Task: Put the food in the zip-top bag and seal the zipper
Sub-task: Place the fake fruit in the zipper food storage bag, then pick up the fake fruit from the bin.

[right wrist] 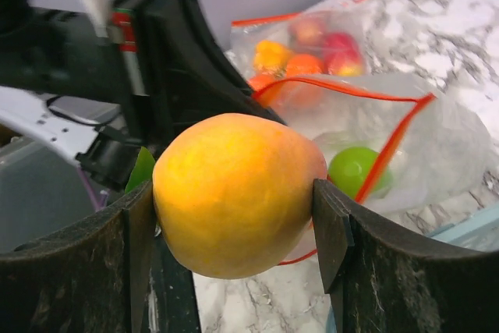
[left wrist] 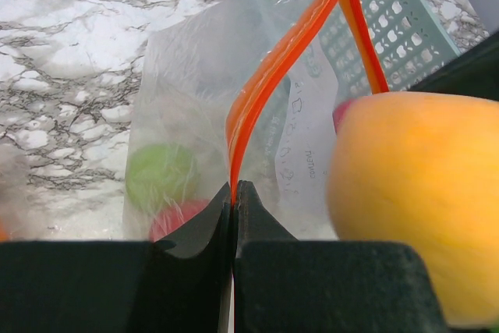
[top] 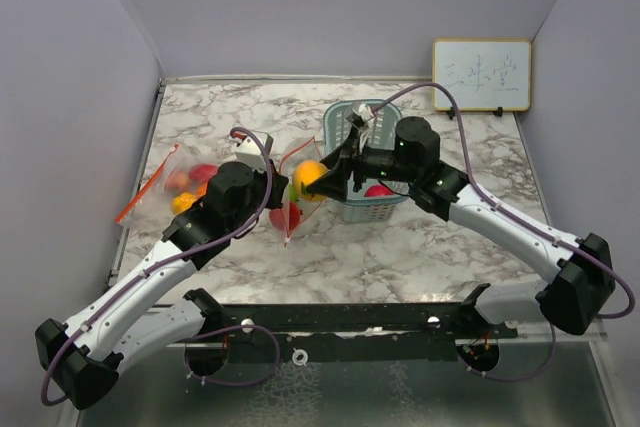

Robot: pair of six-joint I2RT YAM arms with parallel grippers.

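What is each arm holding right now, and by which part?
The left end effector is shut on the bag, pinching its orange zipper strip. The right end effector is shut on the orange-yellow fruit, gripping it across its sides.

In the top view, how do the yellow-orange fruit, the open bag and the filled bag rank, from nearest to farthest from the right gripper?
1. Yellow-orange fruit, held in the right gripper.
2. Open bag, just to its left.
3. Filled bag, at the far left.
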